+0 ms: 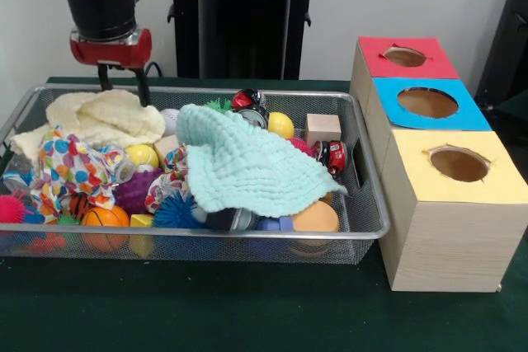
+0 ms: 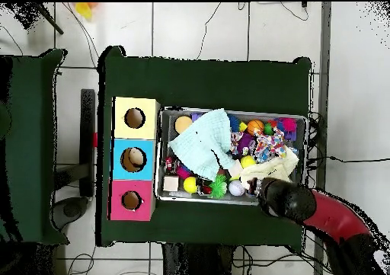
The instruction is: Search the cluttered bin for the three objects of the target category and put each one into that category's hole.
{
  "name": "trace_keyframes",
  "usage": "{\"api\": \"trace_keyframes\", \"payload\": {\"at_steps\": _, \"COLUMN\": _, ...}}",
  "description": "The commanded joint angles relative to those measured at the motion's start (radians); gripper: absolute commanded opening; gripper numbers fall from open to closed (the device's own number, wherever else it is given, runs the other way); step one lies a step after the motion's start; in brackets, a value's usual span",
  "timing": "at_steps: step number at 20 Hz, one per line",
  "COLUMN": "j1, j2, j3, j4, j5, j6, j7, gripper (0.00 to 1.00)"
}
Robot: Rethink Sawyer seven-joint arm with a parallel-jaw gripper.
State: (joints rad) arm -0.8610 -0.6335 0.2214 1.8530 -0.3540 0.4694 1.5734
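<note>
My gripper [image 1: 123, 86] hangs open over the far left corner of the wire bin [image 1: 206, 237], just above a cream cloth [image 1: 103, 117], with nothing between its fingers. A mint cloth [image 1: 247, 162] covers the bin's middle. Around it lie a yellow ball [image 1: 280, 125], a wooden cube [image 1: 322, 128], a red drink can [image 1: 334, 157], an orange ball [image 1: 315, 218], a blue spiky ball [image 1: 176, 212] and a small basketball [image 1: 106, 218]. In the overhead view the arm [image 2: 293, 202] holds the gripper at the bin's [image 2: 259, 113] lower right corner.
Three boxes with round holes stand right of the bin: red [image 1: 404, 57], blue [image 1: 426, 103] and yellow [image 1: 459, 164]. A polka-dot cloth [image 1: 70, 166], a purple ball [image 1: 136, 191] and a pink spiky ball [image 1: 10, 208] crowd the bin's left side.
</note>
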Motion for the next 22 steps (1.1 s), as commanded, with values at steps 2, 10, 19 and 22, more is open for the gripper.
{"api": "trace_keyframes", "payload": {"at_steps": 2, "j1": -0.057, "j2": 0.078, "j3": 0.132, "j4": -0.195, "j5": -0.082, "j6": 0.116, "j7": -0.200, "gripper": 1.00}}
{"api": "trace_keyframes", "payload": {"at_steps": 10, "j1": -0.101, "j2": 0.174, "j3": 0.156, "j4": -0.287, "j5": -0.120, "j6": 0.128, "j7": -0.222, "gripper": 1.00}}
{"api": "trace_keyframes", "payload": {"at_steps": 19, "j1": -0.103, "j2": -0.001, "j3": 0.178, "j4": -0.143, "j5": -0.102, "j6": 0.152, "j7": -0.153, "gripper": 1.00}}
{"api": "trace_keyframes", "payload": {"at_steps": 22, "j1": -0.082, "j2": -0.105, "j3": 0.175, "j4": -0.051, "j5": -0.072, "j6": 0.164, "j7": -0.108, "gripper": 1.00}}
